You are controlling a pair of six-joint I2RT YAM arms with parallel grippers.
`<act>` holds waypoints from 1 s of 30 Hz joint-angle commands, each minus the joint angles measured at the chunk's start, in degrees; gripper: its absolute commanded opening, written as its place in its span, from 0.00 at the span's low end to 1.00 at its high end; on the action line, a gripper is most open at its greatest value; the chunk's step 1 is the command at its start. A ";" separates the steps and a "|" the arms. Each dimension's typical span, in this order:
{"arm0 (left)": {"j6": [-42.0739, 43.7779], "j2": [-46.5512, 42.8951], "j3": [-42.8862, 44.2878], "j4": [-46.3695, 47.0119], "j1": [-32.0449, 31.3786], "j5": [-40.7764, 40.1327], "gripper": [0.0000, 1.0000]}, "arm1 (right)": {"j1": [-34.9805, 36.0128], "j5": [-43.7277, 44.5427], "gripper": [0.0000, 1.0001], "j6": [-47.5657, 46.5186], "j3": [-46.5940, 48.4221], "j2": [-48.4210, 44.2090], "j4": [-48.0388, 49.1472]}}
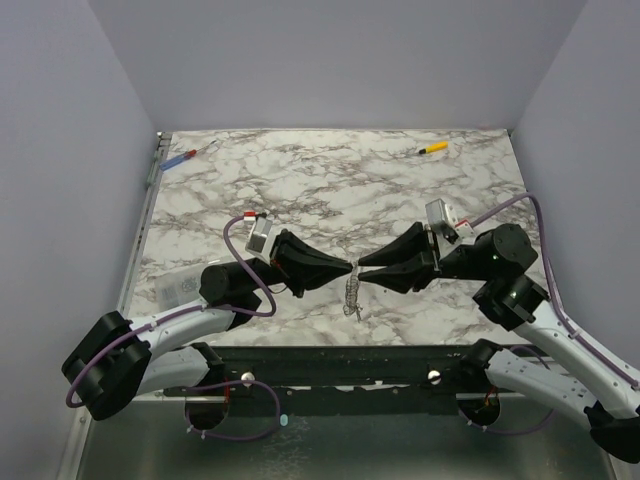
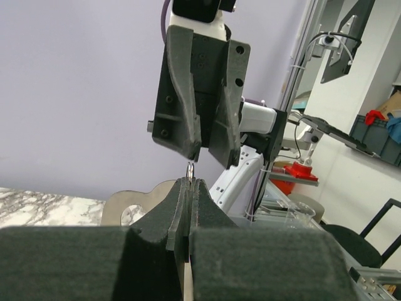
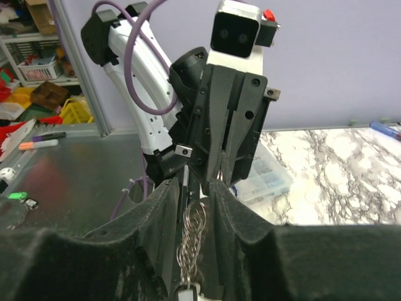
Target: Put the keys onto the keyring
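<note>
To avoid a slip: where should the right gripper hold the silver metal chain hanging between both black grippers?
Grip the silver metal chain at its top links, level from the right, just above the left gripper pinching it. It hangs straight down between the right gripper's fingers; lower links would likely swing.

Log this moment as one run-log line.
left end effector: shut on keyring | right end effector: jaws apart around same keyring | tips: facing
</note>
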 commanded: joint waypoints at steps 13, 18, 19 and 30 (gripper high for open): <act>-1.00 -0.11 2.26 18.30 -0.44 -2.62 0.00 | 0.28 3.49 0.36 -0.76 -0.48 2.92 1.21; -0.68 0.29 2.09 18.26 -0.45 -2.72 0.00 | 0.35 3.00 0.17 -0.72 -0.32 3.58 1.40; -0.65 0.31 2.07 18.32 -0.45 -2.77 0.00 | 0.35 3.08 0.10 -0.75 -0.37 3.67 1.33; -0.04 -0.64 0.71 17.30 -0.34 -0.52 0.11 | 0.32 6.47 0.01 -3.61 -0.85 3.24 -0.85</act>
